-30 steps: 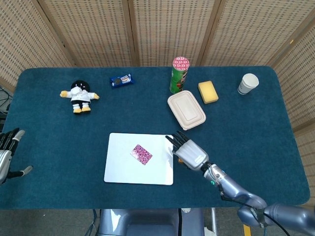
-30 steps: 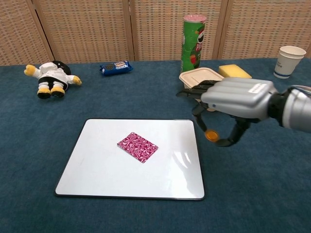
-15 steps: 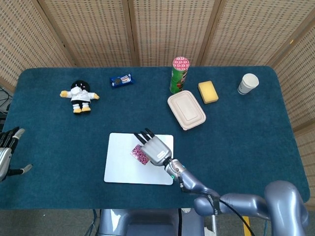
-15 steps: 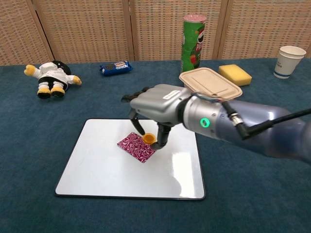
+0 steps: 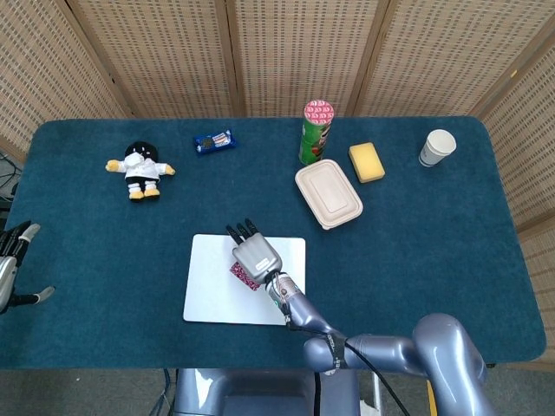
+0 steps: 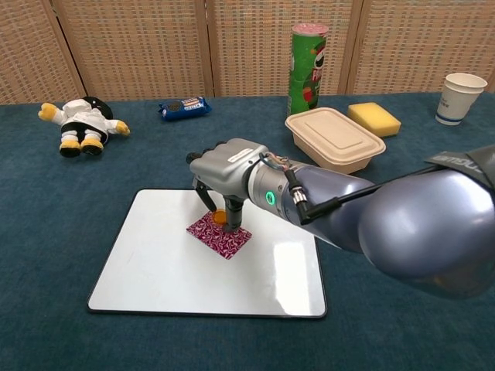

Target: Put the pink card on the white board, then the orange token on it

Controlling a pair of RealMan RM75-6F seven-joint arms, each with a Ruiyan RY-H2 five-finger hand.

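Observation:
The white board lies at the table's front centre. On it rests the pink patterned card, partly hidden under my right hand in the head view. My right hand hovers over the card and pinches the orange token between thumb and a finger, just above the card's far edge. My left hand shows at the far left edge of the head view, off the table, fingers apart and holding nothing.
A plush doll and a blue snack packet lie at the back left. A green chips can, a beige lidded box, a yellow sponge and a paper cup stand at the back right.
My right hand carried the orange token left from beside the board's right edge to over the pink card and lowered it. The left hand stayed put.

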